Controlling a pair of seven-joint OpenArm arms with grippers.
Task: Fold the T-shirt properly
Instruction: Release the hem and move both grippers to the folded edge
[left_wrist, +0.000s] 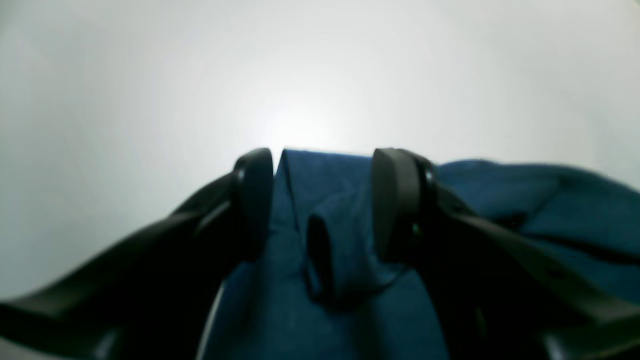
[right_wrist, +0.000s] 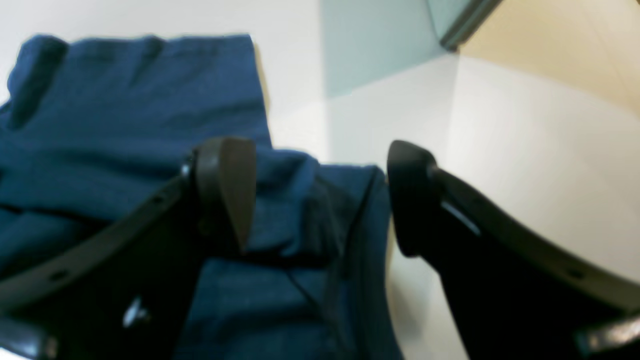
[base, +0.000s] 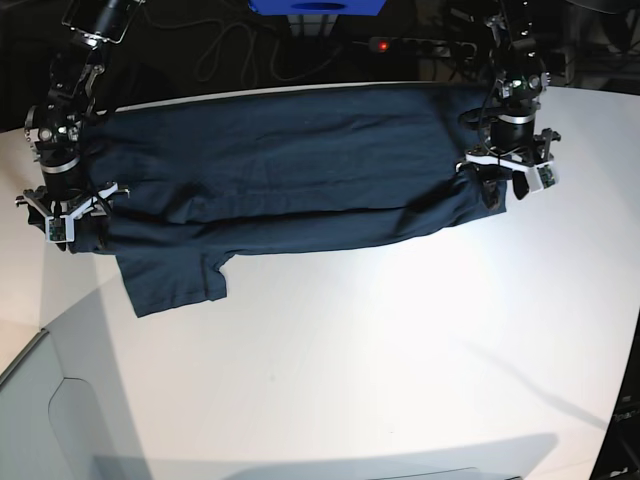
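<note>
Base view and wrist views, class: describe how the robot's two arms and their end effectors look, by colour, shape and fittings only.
Both arms are black and jointed, with silver rings at the wrist. The left end effector and right end effector carry white brackets. Close up, the fingers are matte black and curved, with rounded paddle-like tips. Dark cables trail behind the arms.

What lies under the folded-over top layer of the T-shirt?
Another layer of the same T-shirt, with one sleeve sticking out onto the white table. How the covered layer lies cannot be seen.
</note>
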